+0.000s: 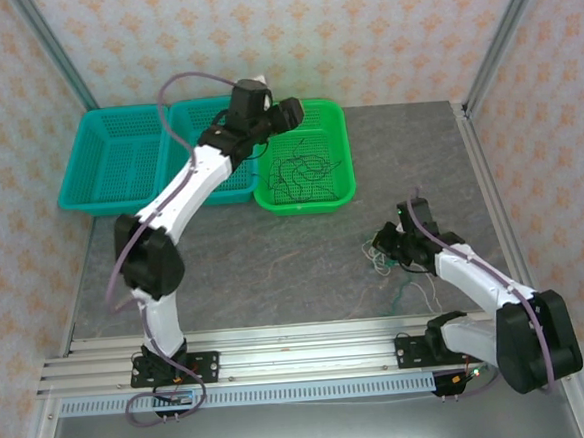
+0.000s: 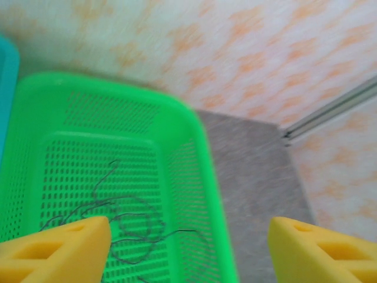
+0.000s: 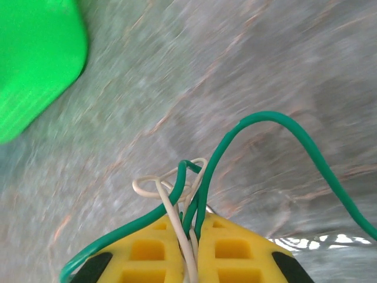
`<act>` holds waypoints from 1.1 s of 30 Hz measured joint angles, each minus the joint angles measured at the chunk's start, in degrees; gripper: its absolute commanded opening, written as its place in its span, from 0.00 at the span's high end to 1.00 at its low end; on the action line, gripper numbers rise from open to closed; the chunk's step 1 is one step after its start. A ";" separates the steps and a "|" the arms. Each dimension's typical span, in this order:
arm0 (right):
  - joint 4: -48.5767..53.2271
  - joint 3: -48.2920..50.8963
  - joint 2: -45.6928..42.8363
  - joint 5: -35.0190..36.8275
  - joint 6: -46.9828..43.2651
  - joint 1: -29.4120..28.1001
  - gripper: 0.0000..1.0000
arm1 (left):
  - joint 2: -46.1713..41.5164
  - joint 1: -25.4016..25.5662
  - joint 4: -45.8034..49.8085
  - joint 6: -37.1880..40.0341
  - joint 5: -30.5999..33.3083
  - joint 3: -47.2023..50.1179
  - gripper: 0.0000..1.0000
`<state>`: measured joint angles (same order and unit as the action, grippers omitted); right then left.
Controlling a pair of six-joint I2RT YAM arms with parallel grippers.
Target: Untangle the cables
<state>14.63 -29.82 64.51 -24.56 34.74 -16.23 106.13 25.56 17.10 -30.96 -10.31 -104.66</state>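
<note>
Two groups: black cables [image 1: 304,168] lie in the green basket [image 1: 342,191] at the table's [image 1: 275,265] far edge, with the left hand [image 2: 189,230] spread empty above them; looks like a sorted drop-off. Right hand [image 3: 197,236] is clenched on green and cream cables [image 3: 265,115] toward the near right corner, probably anchoring the remaining knot.

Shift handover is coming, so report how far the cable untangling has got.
Looks done: black wires lie spread in the green basket, and the left jaws stand open above it, holding nothing. In hand: the right jaws are shut on a green wire and a white wire looped together over the table. Left: that clump needs separating, and its loose strands trail on the table.
</note>
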 measured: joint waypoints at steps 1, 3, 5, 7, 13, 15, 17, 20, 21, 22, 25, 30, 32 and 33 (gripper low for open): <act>-0.59 -0.24 0.70 -0.96 -0.26 -2.03 0.90 | -4.09 0.57 -1.64 0.63 -0.26 2.29 0.29; -2.14 -0.79 2.16 -2.58 -0.24 -6.47 0.88 | -12.04 1.68 -5.79 1.44 -1.46 7.93 0.29; -4.70 -1.53 4.33 -3.89 0.17 -11.34 0.84 | -19.56 2.67 -10.58 1.95 -3.58 14.58 0.29; -7.54 -3.15 8.07 -5.44 0.79 -16.92 0.75 | -26.03 3.04 -14.93 2.36 -6.03 21.73 0.29; -9.84 -11.10 16.02 -8.66 -1.77 -25.09 0.43 | -35.08 4.04 -15.06 5.22 -6.99 37.75 0.29; -9.68 -12.22 14.67 -7.50 -3.37 -25.09 0.39 | -38.32 4.52 -12.39 6.19 -6.38 42.71 0.29; -8.72 -12.24 11.91 -5.66 -4.94 -24.98 0.37 | -41.70 4.72 -9.81 6.97 -5.79 46.38 0.28; -7.50 -12.15 5.73 -2.16 -7.08 -24.98 0.35 | -46.93 4.85 -6.60 7.30 -5.70 50.88 0.28; -7.30 -12.07 3.50 -0.63 -7.61 -24.98 0.35 | -48.28 5.20 -5.81 7.28 -5.60 52.26 0.28; -7.32 -11.85 1.44 0.94 -7.93 -24.98 0.35 | -49.00 5.64 -5.44 7.26 -5.53 53.33 0.29; -7.58 -9.79 -4.02 7.41 -8.22 -24.81 0.35 | -48.65 8.72 -4.24 6.38 -5.14 56.98 0.35; -7.76 -4.04 -8.44 16.59 -6.64 -23.71 0.35 | -40.33 16.20 -2.58 0.50 -1.09 59.80 0.50; -7.76 -2.69 -8.79 18.45 -5.81 -23.45 0.35 | -36.04 17.81 -2.60 -2.75 0.24 59.84 0.54; -7.74 -2.23 -8.90 19.15 -5.35 -23.45 0.35 | -33.75 18.43 -2.86 -4.44 0.72 59.84 0.55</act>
<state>6.90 -32.05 55.61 -5.41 29.39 -39.68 72.38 43.99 14.24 -35.40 -9.58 -44.82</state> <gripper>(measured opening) 0.653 0.470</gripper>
